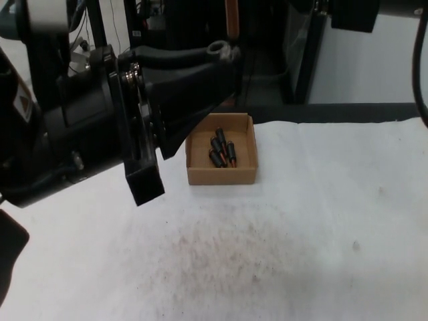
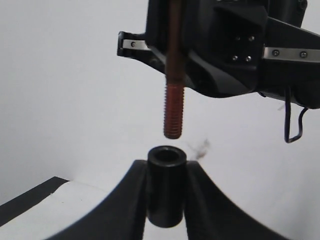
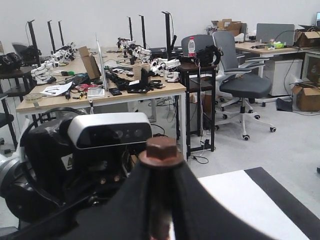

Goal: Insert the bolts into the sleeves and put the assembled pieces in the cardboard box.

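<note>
My left gripper (image 2: pixel 166 200) is shut on a black sleeve (image 2: pixel 166 192), held upright with its bore facing up. Just above it hangs a copper-coloured bolt (image 2: pixel 174 95), threaded end down and a short gap above the sleeve's mouth. My right gripper (image 3: pixel 160 200) is shut on this bolt, whose hex head (image 3: pixel 160 150) shows between the fingers. In the high view the left gripper with the sleeve (image 1: pixel 223 48) is raised above the bench, and the bolt (image 1: pixel 231 17) stands over it. The cardboard box (image 1: pixel 221 175) on the white cloth holds several assembled pieces (image 1: pixel 221 150).
White cloth (image 1: pixel 301 227) covers the bench, with a dark smudged patch near the middle front. The left arm's body (image 1: pixel 87 127) looms at the left of the high view. Desks and chairs (image 3: pixel 240 75) stand in the room behind.
</note>
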